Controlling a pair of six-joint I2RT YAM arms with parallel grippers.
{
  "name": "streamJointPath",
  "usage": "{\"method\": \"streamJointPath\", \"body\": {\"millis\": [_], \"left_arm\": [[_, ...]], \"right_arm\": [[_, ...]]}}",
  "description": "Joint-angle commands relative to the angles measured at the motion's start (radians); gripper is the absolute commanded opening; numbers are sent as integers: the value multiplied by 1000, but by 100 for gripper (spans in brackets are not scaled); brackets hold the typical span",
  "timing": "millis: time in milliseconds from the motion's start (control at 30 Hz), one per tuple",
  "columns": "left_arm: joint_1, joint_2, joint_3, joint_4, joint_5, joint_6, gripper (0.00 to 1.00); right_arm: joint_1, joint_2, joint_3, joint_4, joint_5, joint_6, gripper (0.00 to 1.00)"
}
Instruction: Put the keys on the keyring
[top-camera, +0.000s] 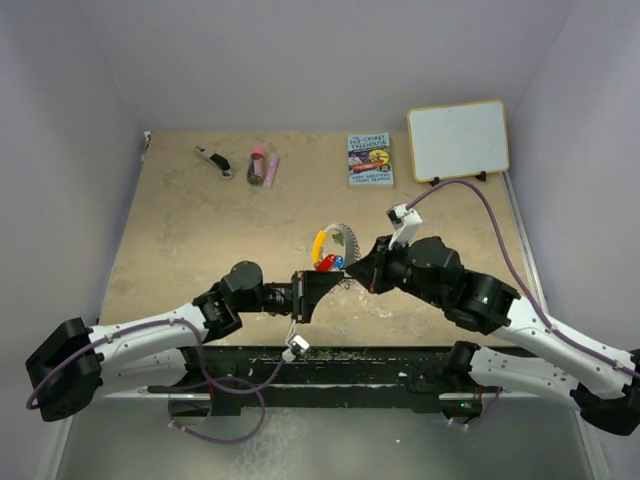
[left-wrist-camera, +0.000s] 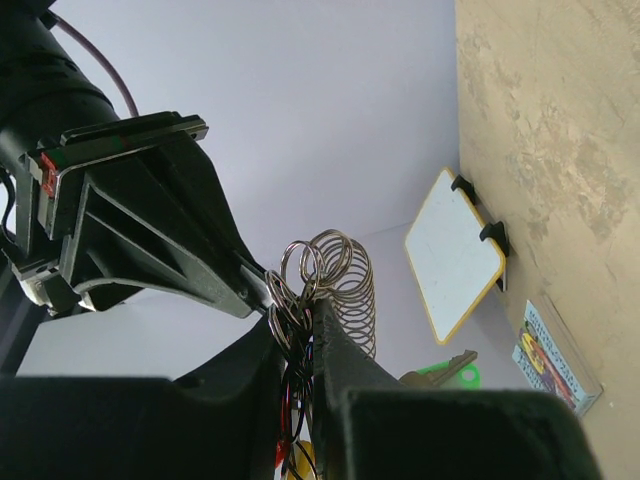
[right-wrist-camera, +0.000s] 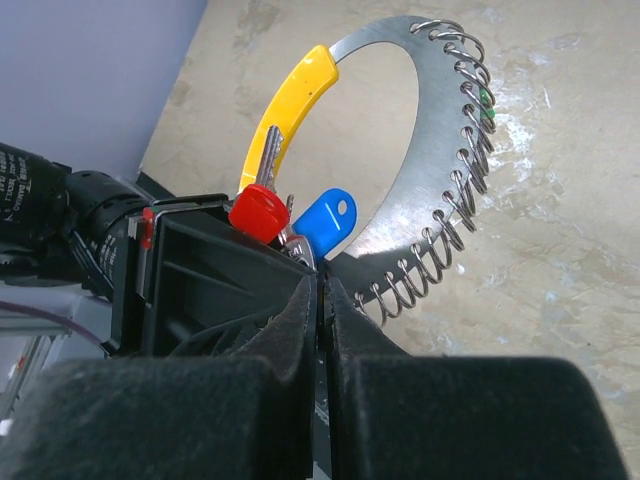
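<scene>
The keyring (top-camera: 345, 235) (right-wrist-camera: 410, 190), a silvery band with a yellow stretch (right-wrist-camera: 295, 100) and wire loops on its rim, is held up above the tan table between both grippers. My right gripper (top-camera: 358, 274) (right-wrist-camera: 322, 285) is shut on the ring's lower edge. My left gripper (top-camera: 340, 278) (left-wrist-camera: 305, 312) is shut on a bunch of thin wire rings that carry the keys. The red key (right-wrist-camera: 258, 212) and blue key (right-wrist-camera: 325, 222) hang at its tip next to the ring. A green key (left-wrist-camera: 445, 375) (top-camera: 338, 241) hangs among the ring's loops.
A small whiteboard (top-camera: 458, 140) stands at the back right with a book (top-camera: 370, 160) lying left of it. A black-and-silver tool (top-camera: 213, 161) and a dark tube with a pink end (top-camera: 258, 165) lie at the back left.
</scene>
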Motion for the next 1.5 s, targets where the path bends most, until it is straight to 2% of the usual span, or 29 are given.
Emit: {"method": "streamJointPath", "body": {"millis": [0, 100, 300, 433, 533, 667, 733, 800, 867, 933, 1133, 1467], "left_arm": [[0, 60, -33, 179, -13, -88, 11], [1, 132, -42, 218, -9, -133, 16], [3, 227, -20, 308, -15, -234, 17], [10, 244, 22, 228, -42, -269, 20], [15, 272, 20, 239, -54, -281, 33], [18, 306, -13, 286, -74, -264, 44], [17, 303, -22, 281, -84, -254, 48], [18, 289, -16, 227, -95, -232, 58], [20, 270, -1, 152, -112, -221, 87], [19, 248, 11, 89, -130, -222, 94], [19, 184, 57, -25, -210, -256, 98], [27, 105, 185, -219, -334, -327, 98]], "right_arm": [[-10, 33, -1, -3, 25, 5, 0], [-15, 89, -1, -23, 36, 15, 0], [-42, 212, 1, -33, 56, 32, 0], [-83, 234, -12, 16, 46, 37, 0], [-136, 248, -10, 37, 17, 17, 0], [-204, 281, 4, 57, -34, -25, 0], [-241, 299, 5, 87, -68, -48, 0], [-277, 317, 18, 105, -91, -74, 0], [-306, 330, 46, 110, -102, -97, 0], [-341, 344, 74, 116, -116, -122, 0], [-428, 405, 145, 110, -119, -194, 0], [-536, 402, 47, 98, -22, -211, 0]]}}
